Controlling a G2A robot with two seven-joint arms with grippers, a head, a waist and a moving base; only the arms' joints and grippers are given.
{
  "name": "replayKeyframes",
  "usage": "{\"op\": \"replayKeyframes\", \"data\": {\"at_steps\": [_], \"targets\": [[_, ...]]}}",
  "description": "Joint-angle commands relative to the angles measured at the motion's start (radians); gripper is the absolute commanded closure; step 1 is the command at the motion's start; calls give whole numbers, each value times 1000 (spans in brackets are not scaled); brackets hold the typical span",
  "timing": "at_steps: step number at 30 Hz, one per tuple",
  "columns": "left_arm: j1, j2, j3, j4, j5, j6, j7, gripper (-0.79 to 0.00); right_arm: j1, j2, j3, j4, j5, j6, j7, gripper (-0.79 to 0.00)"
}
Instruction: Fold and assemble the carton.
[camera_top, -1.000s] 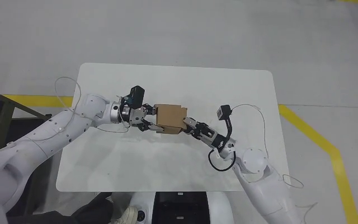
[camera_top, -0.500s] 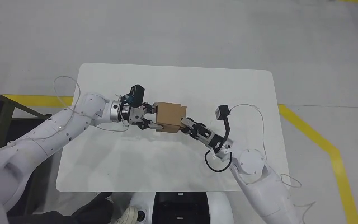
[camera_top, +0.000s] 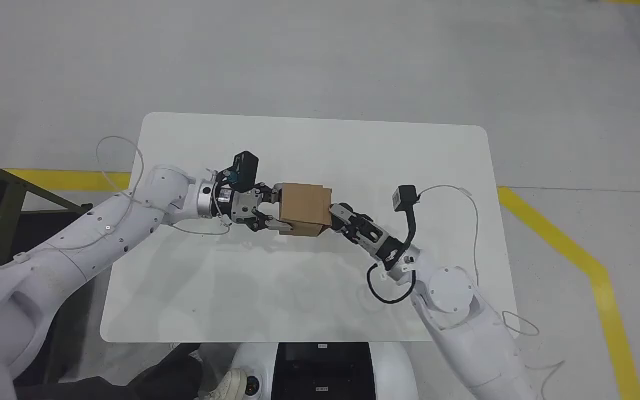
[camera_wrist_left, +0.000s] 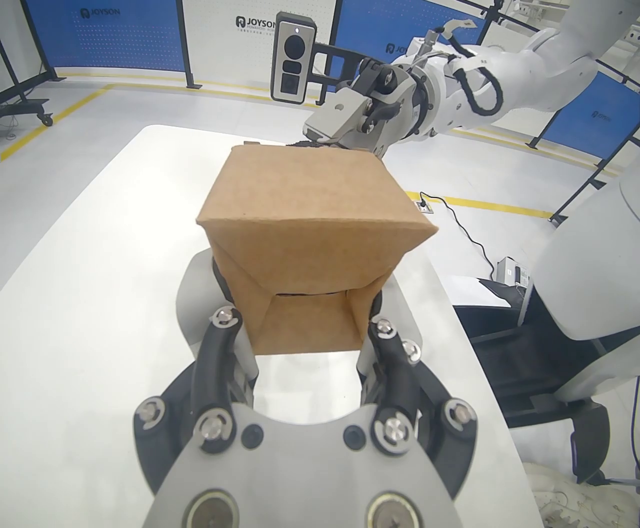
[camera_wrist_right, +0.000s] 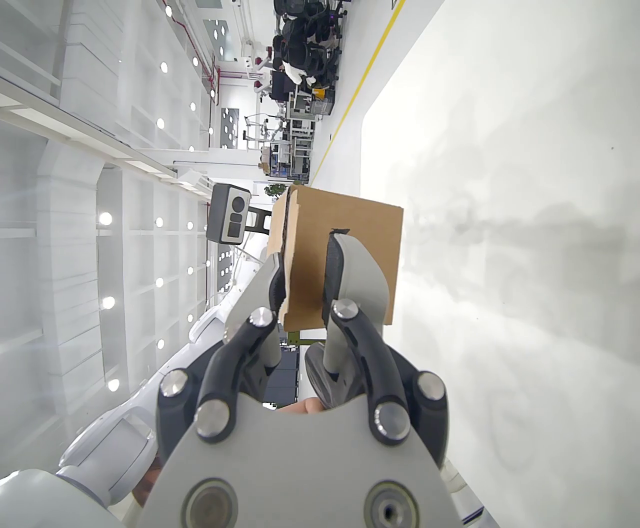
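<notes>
Clamping from the left, the left gripper (camera_top: 262, 212) is closed tight on the near end of the small brown cardboard carton (camera_top: 303, 209). It braces the box above the middle of the white rounded table (camera_top: 420, 160), likely so the other arm can work. That end looks unfinished: flaps angle inward around a dark gap. On the right, the right gripper (camera_top: 335, 218) pinches the carton's wall edge, one finger either side, probably to square it up.

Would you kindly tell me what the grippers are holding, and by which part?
Both hold the carton: the left gripper clamps its flap end, the right gripper pinches a wall at the opposite end.
</notes>
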Motion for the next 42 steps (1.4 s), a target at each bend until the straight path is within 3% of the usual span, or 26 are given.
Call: {"op": "replayKeyframes", "data": {"at_steps": [1, 20, 27, 32, 34, 36, 37, 42], "targets": [[1, 0, -1, 0, 0, 0, -1, -391, 1, 0, -3, -2, -7, 1, -2, -129], [7, -5, -8, -1, -3, 0, -33, -382, 1, -2, -24, -24, -53, 15, -23, -111], [5, -7, -6, -2, -11, 0, -47, -345, 5, -2, -28, -32, -49, 24, -16, -151], [3, -9, -1, -1, -20, 0, -52, -357, 8, -2, -23, -28, -34, 15, -19, -280], [1, -9, 0, 0, -21, 0, -53, -363, 6, -2, -17, -30, -26, 7, -24, -388], [0, -9, 1, 1, -22, 0, -53, -363, 3, -2, -10, -33, -17, -3, -31, -705], [0, -9, 2, 3, -23, 0, -53, -366, 0, -2, -6, -35, -15, -9, -35, -785], [1, -15, 8, 19, -47, 0, -58, -376, -12, -1, 23, -41, 19, -62, -65, -785]]}}
